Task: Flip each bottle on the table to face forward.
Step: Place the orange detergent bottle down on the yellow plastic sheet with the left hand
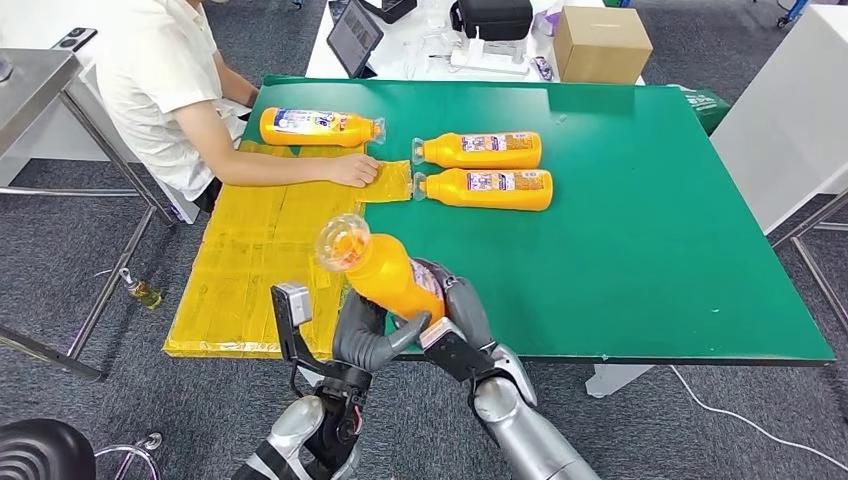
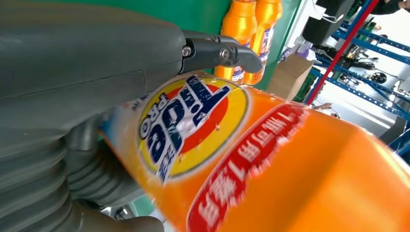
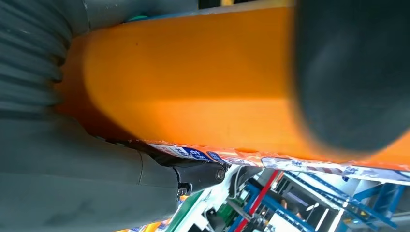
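My right hand holds one orange detergent bottle point(image 1: 385, 272) lifted above the table's near edge, its clear cap tilted up toward me. My left hand point(image 1: 368, 338) is open beside it and my right hand point(image 1: 458, 310) wraps its lower body. The left wrist view shows its front label point(image 2: 186, 123) close up beside my left hand point(image 2: 72, 96). In the right wrist view its plain orange side point(image 3: 193, 72) lies against my right hand point(image 3: 72, 179). Two more orange bottles point(image 1: 480, 150) point(image 1: 487, 188) lie side by side mid-table, labels up. Another one point(image 1: 318, 127) lies at the far left.
A person sits at the table's left, a forearm and hand point(image 1: 350, 170) resting on the yellow mat point(image 1: 255, 260). The green table point(image 1: 650, 230) has bare room at right. A cardboard box point(image 1: 600, 42) and a tablet point(image 1: 355, 35) stand on the white table behind.
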